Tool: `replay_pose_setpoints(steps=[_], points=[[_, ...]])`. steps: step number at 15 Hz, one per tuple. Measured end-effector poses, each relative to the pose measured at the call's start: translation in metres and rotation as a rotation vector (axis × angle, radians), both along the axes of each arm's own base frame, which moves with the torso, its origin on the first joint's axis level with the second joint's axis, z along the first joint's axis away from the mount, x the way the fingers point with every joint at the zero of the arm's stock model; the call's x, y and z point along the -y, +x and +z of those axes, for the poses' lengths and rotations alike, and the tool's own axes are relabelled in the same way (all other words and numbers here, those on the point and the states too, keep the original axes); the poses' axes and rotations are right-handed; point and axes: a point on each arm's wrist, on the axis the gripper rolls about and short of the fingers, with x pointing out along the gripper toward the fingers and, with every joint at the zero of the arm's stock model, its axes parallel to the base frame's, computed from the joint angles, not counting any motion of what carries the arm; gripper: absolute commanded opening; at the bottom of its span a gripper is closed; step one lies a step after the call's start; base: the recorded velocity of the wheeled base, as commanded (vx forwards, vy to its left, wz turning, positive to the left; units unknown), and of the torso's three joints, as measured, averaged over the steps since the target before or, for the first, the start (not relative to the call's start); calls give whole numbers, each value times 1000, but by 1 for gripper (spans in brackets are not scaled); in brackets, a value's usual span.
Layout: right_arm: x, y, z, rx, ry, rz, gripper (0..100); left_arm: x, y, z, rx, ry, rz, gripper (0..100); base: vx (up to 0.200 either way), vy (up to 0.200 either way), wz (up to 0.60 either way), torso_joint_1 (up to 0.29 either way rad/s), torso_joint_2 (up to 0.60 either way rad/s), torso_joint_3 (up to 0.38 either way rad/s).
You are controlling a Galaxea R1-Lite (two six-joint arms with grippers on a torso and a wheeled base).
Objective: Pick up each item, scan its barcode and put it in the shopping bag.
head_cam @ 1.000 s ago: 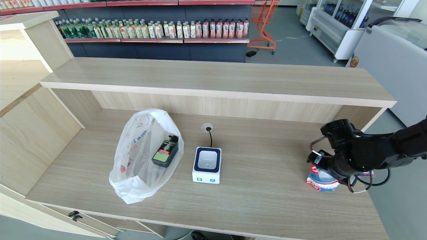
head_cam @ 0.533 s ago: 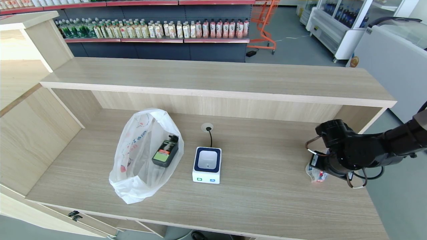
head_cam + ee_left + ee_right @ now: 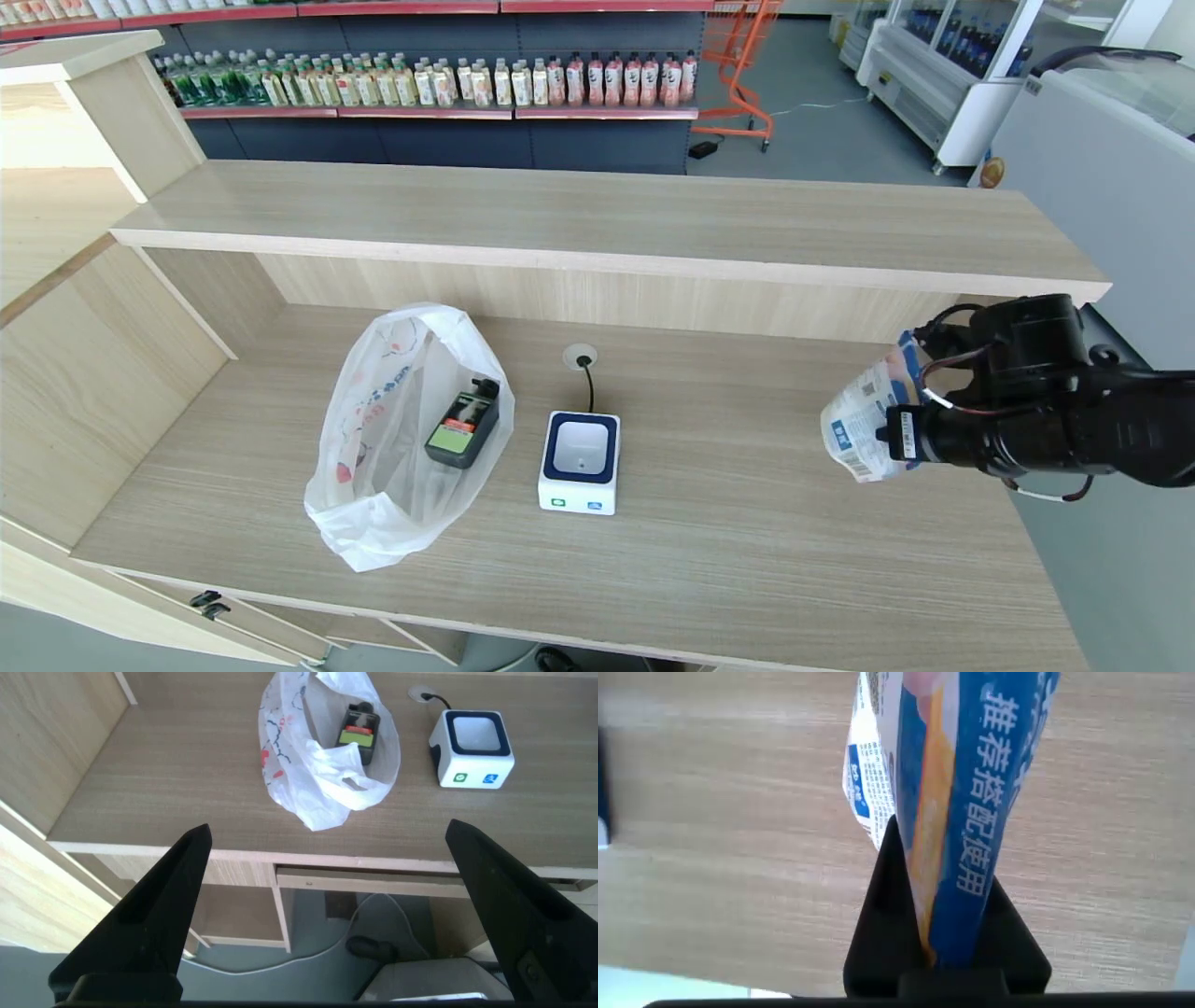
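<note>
Snack packet (image 3: 864,425) is held clamped in the right gripper (image 3: 904,435) above the counter's (image 3: 747,560) right edge, long axis tilted; the scanner (image 3: 580,460) is found leftward, at centre.

Grippers: two, the left gripper (image 3: 327,831) and the right gripper (image 3: 898,431).
Bags: one, a white plastic bag (image 3: 359,467) on the counter (image 3: 747,551).
Items: two, one dark bottle (image 3: 462,425) inside the bag and one blue and white packet (image 3: 864,425) in the right gripper.
Scanners: one, a white scanner (image 3: 580,461).
Cables: at least two, a black cable (image 3: 588,383) at the scanner and a pale cable on the floor beneath the counter.
Counters: one, of pale wood, with one raised ledge (image 3: 597,215).
Shelf bottles: one long row (image 3: 420,84), too small and too many to count exactly.
Orange racks: one rack (image 3: 742,65).
Freezers: at least two, one white freezer (image 3: 943,75) and one grey freezer (image 3: 1102,168).
</note>
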Motion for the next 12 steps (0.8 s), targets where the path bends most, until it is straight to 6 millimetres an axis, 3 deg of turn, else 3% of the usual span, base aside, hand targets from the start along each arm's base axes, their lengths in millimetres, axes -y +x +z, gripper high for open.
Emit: replay_pose_setpoints(steps=[4,6,8,12], points=[[12,-57,25,175,227,682,0,0,0,0,0,0,0,100,0,0,0,0,0,0],[8,-74,36,214,275,747,0,0,0,0,0,0,0,100,0,0,0,0,0,0],[-5,-90,49,140,436,699,0,0,0,0,0,0,0,100,0,0,0,0,0,0],[-25,-123,64,99,530,706,0,0,0,0,0,0,0,100,0,0,0,0,0,0]])
